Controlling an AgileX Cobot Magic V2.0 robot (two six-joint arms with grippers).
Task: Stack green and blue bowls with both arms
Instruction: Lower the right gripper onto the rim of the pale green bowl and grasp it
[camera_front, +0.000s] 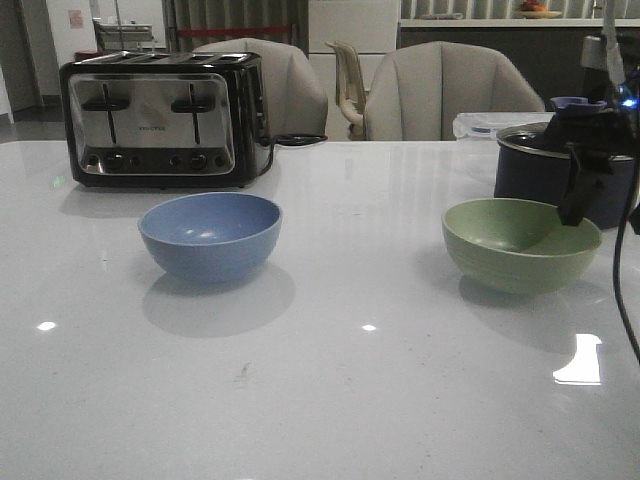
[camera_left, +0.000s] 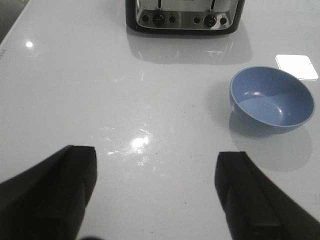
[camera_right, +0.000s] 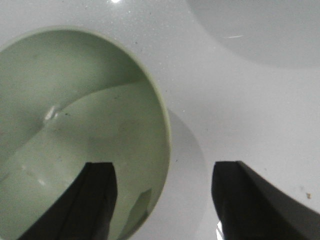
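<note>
The dusty blue bowl (camera_front: 210, 235) sits upright on the white table (camera_front: 330, 400) at left centre; it also shows in the left wrist view (camera_left: 272, 97). The pale green bowl (camera_front: 515, 250) sits at the right. My right gripper (camera_front: 578, 205) is open at that bowl's right rim; in the right wrist view (camera_right: 162, 170) one finger (camera_right: 95, 200) is inside the green bowl (camera_right: 75, 115) and the other (camera_right: 245, 200) is outside it. My left gripper (camera_left: 156, 165) is open and empty above bare table, with the blue bowl ahead and to one side. The left arm is out of the front view.
A black-and-steel toaster (camera_front: 160, 120) stands at the back left, also in the left wrist view (camera_left: 185, 15). A dark navy pot (camera_front: 540, 165) stands just behind the green bowl. A dark cable (camera_front: 625, 280) hangs at the right edge. Chairs stand beyond the table.
</note>
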